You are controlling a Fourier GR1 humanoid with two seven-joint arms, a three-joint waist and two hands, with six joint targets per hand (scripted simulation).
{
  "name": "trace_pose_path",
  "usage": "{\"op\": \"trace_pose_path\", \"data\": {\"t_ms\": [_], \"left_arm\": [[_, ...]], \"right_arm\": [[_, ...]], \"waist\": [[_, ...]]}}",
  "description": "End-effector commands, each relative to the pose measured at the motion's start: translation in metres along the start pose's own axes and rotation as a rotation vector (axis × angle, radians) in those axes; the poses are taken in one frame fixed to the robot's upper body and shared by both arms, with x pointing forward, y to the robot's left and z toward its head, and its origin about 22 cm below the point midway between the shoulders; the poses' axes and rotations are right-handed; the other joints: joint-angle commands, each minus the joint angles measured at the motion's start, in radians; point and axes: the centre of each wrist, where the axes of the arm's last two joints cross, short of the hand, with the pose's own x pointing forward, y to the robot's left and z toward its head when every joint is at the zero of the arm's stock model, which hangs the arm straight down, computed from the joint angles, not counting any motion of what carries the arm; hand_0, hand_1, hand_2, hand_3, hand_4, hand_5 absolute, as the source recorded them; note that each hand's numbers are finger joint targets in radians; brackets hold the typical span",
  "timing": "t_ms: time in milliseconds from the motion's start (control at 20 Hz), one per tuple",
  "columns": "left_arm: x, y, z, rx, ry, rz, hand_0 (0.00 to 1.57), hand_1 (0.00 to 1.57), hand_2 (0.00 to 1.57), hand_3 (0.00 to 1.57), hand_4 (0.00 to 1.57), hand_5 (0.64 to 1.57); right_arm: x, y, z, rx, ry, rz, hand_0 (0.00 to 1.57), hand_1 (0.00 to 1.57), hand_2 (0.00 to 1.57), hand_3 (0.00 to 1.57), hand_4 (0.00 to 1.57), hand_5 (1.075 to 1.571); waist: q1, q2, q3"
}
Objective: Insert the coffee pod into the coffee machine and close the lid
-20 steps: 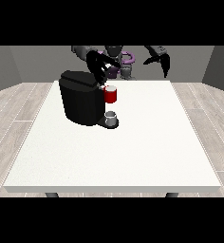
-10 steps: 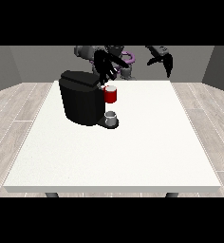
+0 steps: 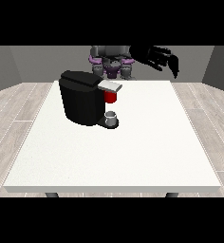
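- I'm holding the hand at the view's right (image 3: 162,59) raised behind the table (image 3: 133,156), fingers spread and empty.
- I'm judging the coffee machine (image 3: 83,97) lid (image 3: 109,86) down; confirm it before retreating.

The coffee machine (image 3: 83,97) stood on the surface (image 3: 133,152) toward its far left part. A cup (image 3: 112,117) sat at the machine's base, on its right side.

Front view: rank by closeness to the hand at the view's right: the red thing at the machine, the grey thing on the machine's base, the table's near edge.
From the hand at the view's right:
1. Red thing at the machine, under the black coffee machine's grey lid.
2. Grey thing on the base, just below it.
3. White table's near edge, at the bottom.
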Motion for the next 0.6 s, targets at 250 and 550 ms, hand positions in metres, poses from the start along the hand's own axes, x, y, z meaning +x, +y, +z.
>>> {"op": "trace_pose_path", "data": {"t_ms": [250, 550], "left_arm": [[0.019, 0.012, -0.013, 0.01, -0.064, 0.001, 0.0, 0.0, 0.0, 0.0, 0.2, 1.571], [0.009, 0.005, 0.002, 0.002, -0.035, 0.009, 0.0, 0.0, 0.0, 0.0, 0.3, 1.571]], "right_arm": [[0.017, 0.028, -0.018, 0.025, -0.075, -0.06, 0.0, 0.0, 0.0, 0.0, 0.0, 1.571], [0.019, 0.013, -0.029, 0.027, -0.093, -0.064, 0.0, 0.0, 0.0, 0.0, 0.0, 1.571]], "waist": [[0.014, 0.073, -0.0026], [0.011, 0.047, -0.0025]]}}
